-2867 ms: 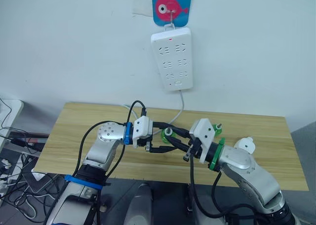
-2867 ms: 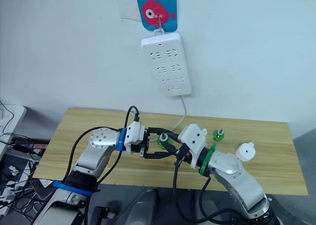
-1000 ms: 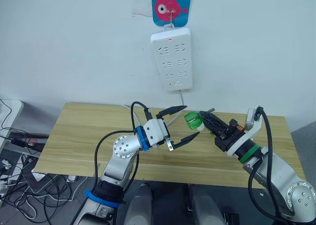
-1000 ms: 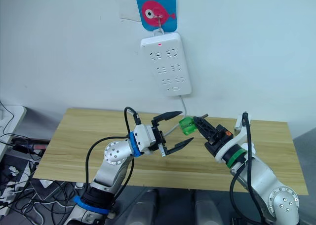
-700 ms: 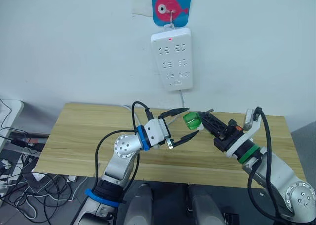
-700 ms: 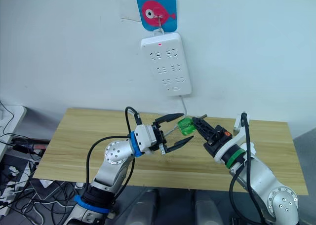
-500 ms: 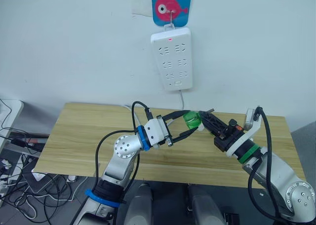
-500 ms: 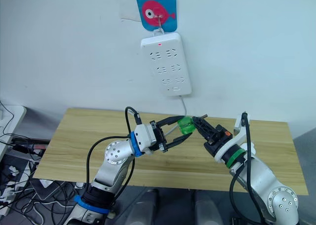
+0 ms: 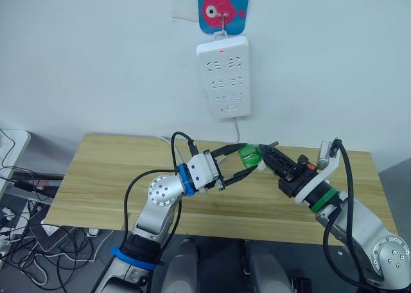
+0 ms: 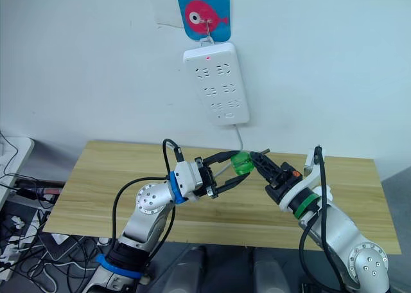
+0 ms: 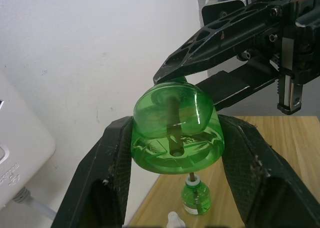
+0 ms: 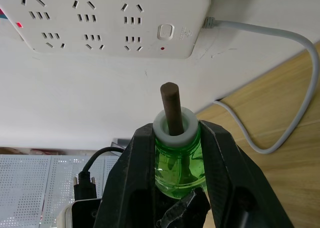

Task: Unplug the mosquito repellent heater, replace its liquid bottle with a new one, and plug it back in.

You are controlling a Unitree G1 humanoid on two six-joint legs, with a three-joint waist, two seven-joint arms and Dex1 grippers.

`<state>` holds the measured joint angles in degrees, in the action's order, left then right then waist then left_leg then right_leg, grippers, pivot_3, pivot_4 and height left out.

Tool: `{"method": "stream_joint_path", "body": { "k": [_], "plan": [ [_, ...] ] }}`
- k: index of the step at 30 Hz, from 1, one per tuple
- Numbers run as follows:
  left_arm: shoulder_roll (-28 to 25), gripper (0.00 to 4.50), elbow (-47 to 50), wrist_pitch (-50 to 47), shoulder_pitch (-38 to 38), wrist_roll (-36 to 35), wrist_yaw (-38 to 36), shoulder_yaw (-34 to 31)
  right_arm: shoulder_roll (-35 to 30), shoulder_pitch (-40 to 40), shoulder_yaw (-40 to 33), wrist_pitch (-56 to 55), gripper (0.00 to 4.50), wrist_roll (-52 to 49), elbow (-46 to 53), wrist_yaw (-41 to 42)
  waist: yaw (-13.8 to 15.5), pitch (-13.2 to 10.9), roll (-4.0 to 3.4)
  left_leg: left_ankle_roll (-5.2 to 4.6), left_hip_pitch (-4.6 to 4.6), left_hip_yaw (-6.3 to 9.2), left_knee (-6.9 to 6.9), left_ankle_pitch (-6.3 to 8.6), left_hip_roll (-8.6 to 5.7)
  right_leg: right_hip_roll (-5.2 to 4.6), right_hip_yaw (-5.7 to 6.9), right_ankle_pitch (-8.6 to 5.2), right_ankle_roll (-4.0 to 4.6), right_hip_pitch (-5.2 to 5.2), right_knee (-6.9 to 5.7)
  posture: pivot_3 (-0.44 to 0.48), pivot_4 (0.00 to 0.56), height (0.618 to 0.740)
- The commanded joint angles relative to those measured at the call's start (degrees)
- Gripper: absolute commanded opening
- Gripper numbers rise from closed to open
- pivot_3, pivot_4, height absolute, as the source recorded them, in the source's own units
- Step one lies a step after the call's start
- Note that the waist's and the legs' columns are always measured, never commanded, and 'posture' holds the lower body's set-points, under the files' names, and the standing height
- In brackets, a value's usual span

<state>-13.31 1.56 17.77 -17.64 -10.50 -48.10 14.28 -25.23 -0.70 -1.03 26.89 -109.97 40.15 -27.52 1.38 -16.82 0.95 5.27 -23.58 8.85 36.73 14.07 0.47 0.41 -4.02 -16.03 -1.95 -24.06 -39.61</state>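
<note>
Gripping one green bottle (image 9: 248,157) (two grippers: left gripper (image 9: 241,159), right gripper (image 9: 262,155))

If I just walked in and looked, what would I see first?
A bright green bottle held up in the air over the wooden table, pinched between both robot grippers: the left gripper and the right gripper meet on it. Above them a white power strip hangs on the wall under a blue card with a pink fish. A second green bottle stands on the table.
</note>
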Motion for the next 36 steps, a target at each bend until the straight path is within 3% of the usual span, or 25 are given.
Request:
{"method": "stream_joint_path", "body": {
  "k": [1,8,14,16,18,21,23,30,36],
  "plan": [
    [0.45,2.23,0.47,-0.04,-0.48,-0.88,0.17,0.24,-0.41,-0.27,0.68,0.54,1.91,-0.48,2.81,1.83,0.0,0.0,0.0,0.0,0.0,0.0,0.0,0.0,0.0,0.0,0.0,0.0,0.0,0.0,0.0,0.204,0.277,0.74],
    [0.45,2.23,0.26,-1.8,-0.43,-1.51,0.14,-0.12,-3.3,2.2,-0.5,1.52,4.42,-1.21,3.69,2.51,0.07,0.0,0.0,0.0,-0.04,0.02,0.0,0.0,0.0,0.0,0.02,0.0,0.0,0.0,0.05,0.197,0.274,0.74],
    [-0.86,2.23,-1.67,-1.39,-0.88,-2.06,-0.76,-1.28,-14.02,10.58,-4.59,5.2,4.47,-3.03,5.88,3.91,0.09,0.0,0.0,0.0,-0.14,0.08,0.01,0.0,-0.03,-0.03,0.06,0.01,0.0,-0.01,0.14,0.189,0.283,0.74],
    [-1.87,2.23,-1.75,-0.94,-0.36,-2.6,-1.76,-1.69,-27.07,14.27,-11.44,14.18,4.47,-0.81,3.42,8.46,0.1,-0.05,-0.07,0.0,-0.19,0.1,0.06,0.0,-0.02,-0.03,0.08,0.01,0.0,-0.01,0.19,0.182,0.295,0.74],
    [-2.31,2.23,-1.54,-0.81,0.13,-2.83,-2.23,-1.86,-38.77,15.21,-16.0,22.09,4.47,8.05,1.6,17.44,-0.11,-0.06,-0.08,-0.01,-0.19,-0.01,0.07,0.0,-0.13,-0.1,-0.02,0.02,-0.03,0.01,0.22,0.181,0.302,0.74],
    [-2.65,2.23,-1.5,-0.66,0.59,-2.98,-2.38,-1.88,-47.18,15.76,-18.25,27.15,4.47,17.86,-3.4,27.99,0.09,-0.06,-0.06,-0.03,-0.14,-0.02,0.12,-0.02,0.03,0.06,0.02,-0.08,-0.34,0.08,0.43,0.173,0.31,0.74],
    [-2.68,2.23,-1.15,-0.72,1.12,-3.0,-2.43,-1.78,-48.07,16.32,-18.86,29.56,4.47,17.2,-10.25,27.05,0.17,-0.09,-0.01,-0.03,-0.16,0.09,0.1,-0.02,0.1,0.13,0.11,-0.08,-0.36,0.16,0.55,0.167,0.316,0.74],
    [-2.3,2.23,-0.95,-0.7,1.65,-2.81,-2.44,-1.34,-46.78,12.62,-14.02,30.58,4.47,-1.97,-28.0,7.31,0.45,-0.37,0.23,-0.14,-0.24,-0.01,0.11,0.05,-0.18,-0.19,0.06,0.1,-0.13,0.22,0.6,0.175,0.334,0.74],
    [-2.93,2.23,-0.27,-0.89,2.19,-3.14,-3.08,-1.26,-42.96,0.43,-7.89,35.04,4.47,-3.03,-39.84,-0.8,0.13,-1.02,0.2,-0.14,-0.17,-0.05,0.15,0.04,-0.15,-0.13,0.0,0.1,-0.14,0.26,0.58,0.186,0.348,0.74]
  ]
}}
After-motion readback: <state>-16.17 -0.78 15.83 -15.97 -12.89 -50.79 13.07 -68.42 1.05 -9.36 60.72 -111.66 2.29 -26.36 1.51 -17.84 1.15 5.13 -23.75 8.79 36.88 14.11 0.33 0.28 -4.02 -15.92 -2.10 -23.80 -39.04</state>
